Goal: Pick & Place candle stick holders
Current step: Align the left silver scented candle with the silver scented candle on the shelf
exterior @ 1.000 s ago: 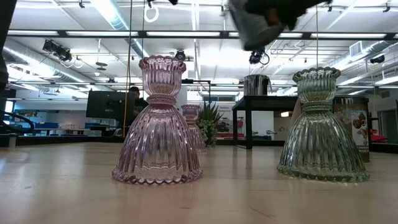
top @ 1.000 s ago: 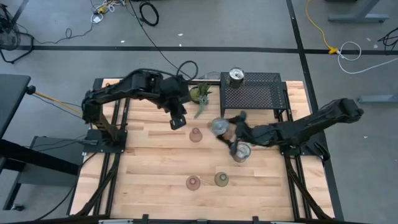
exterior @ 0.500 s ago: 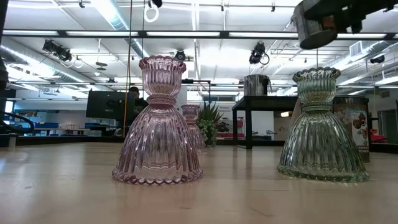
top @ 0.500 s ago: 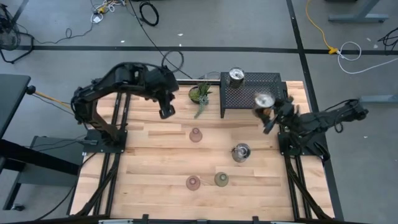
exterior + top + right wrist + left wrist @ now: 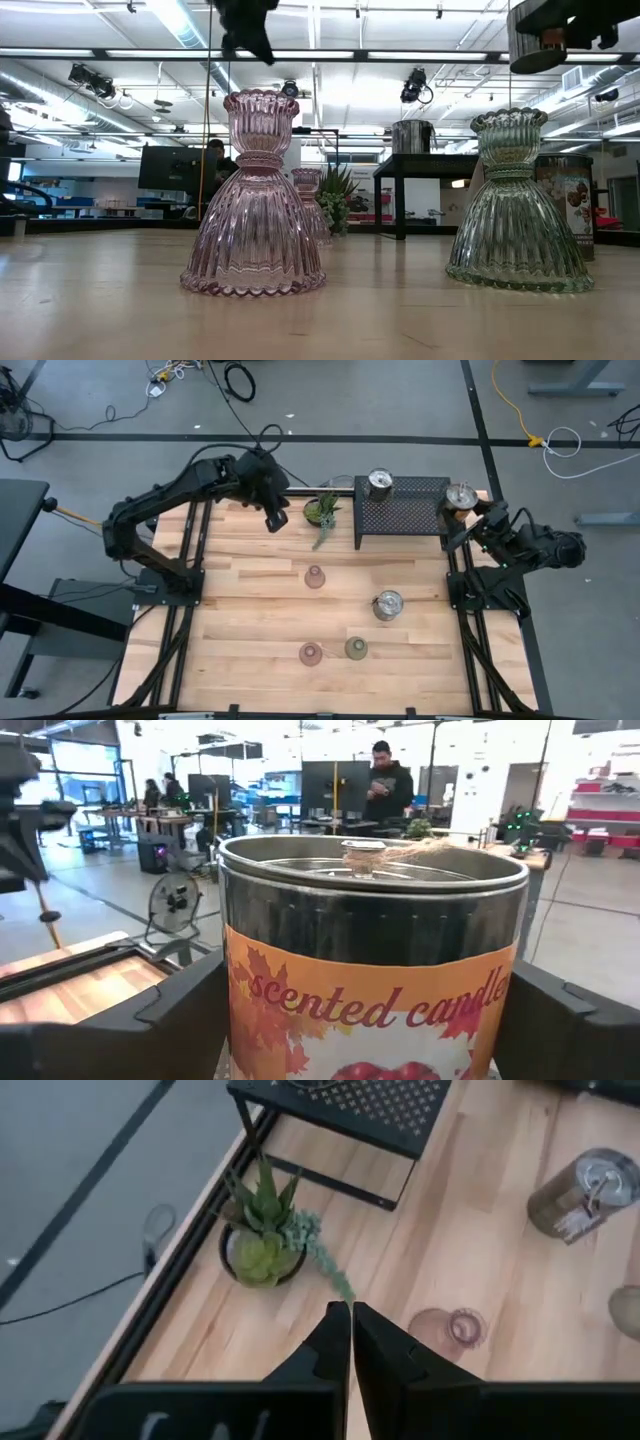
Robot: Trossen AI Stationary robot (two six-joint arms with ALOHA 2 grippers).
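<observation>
The right gripper grips a silver candle tin, raised beside the rack's right end. The left gripper, fingers pressed together and empty, hovers left of the plant.

table | on it: rack, plant, silver cup, three glass cups

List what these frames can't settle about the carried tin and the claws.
- Silver tin in the right claw: base cut off by the right wrist view's edge; height above the black mesh rack unreadable from above.
- Left claw: shut, nothing between its fingers; only a dark blur in the low view.
</observation>
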